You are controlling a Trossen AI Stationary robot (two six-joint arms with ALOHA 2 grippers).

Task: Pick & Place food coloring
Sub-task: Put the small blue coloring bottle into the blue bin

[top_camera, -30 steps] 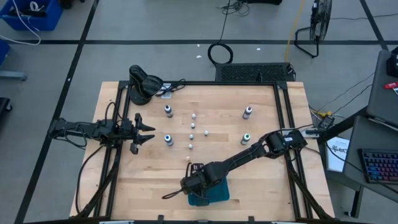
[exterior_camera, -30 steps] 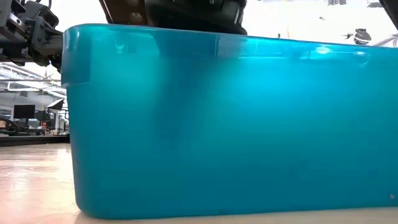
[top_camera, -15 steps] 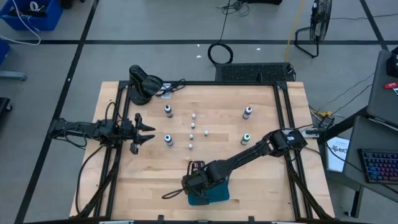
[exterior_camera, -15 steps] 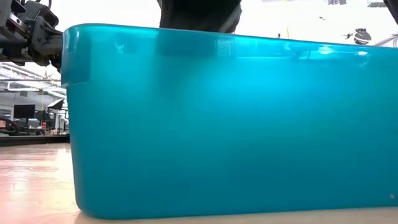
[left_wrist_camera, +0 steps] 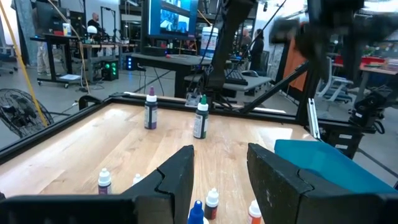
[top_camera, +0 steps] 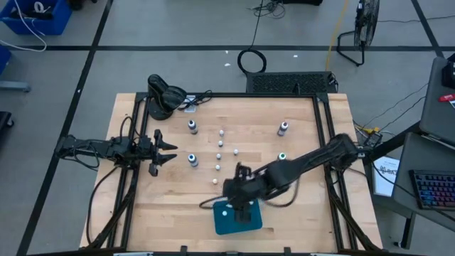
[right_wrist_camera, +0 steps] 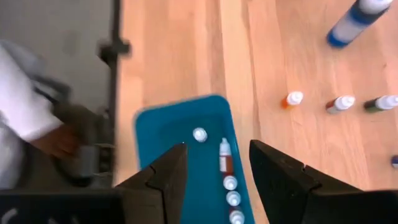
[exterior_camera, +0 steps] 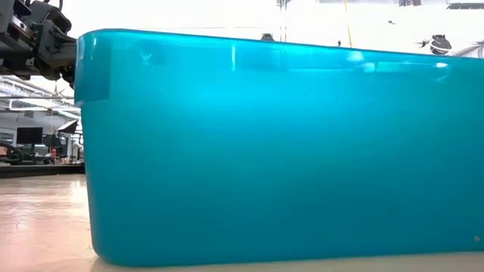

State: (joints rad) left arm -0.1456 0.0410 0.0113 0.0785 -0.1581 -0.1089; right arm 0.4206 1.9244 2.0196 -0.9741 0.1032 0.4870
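Note:
The teal tray (top_camera: 239, 220) sits near the table's near edge, and its wall (exterior_camera: 272, 151) fills the low view. In the right wrist view several tiny whitish bottles (right_wrist_camera: 230, 182) lie in the tray (right_wrist_camera: 168, 134); one (top_camera: 224, 211) also shows from above. My right gripper (top_camera: 242, 193) hovers open above the tray's far side (right_wrist_camera: 217, 180). More tiny bottles (top_camera: 219, 156) and larger colour-topped bottles (top_camera: 193, 159) (top_camera: 284, 128) stand upright on the table's middle. My left gripper (top_camera: 167, 151) waits open at the left (left_wrist_camera: 221, 168).
A black round device (top_camera: 162, 96) with a cable sits at the table's far left corner. Black rails (top_camera: 321, 142) run along the table's sides. Bare wood (top_camera: 163, 206) lies left of the tray. A blurred white shape (right_wrist_camera: 25, 106) shows beyond the table's near edge.
My right gripper has risen out of the tray and drawn back toward the table's right and far side; in the low view it has left the space above the tray's rim. A tiny whitish bottle now shows in the tray's left part, where the gripper was.

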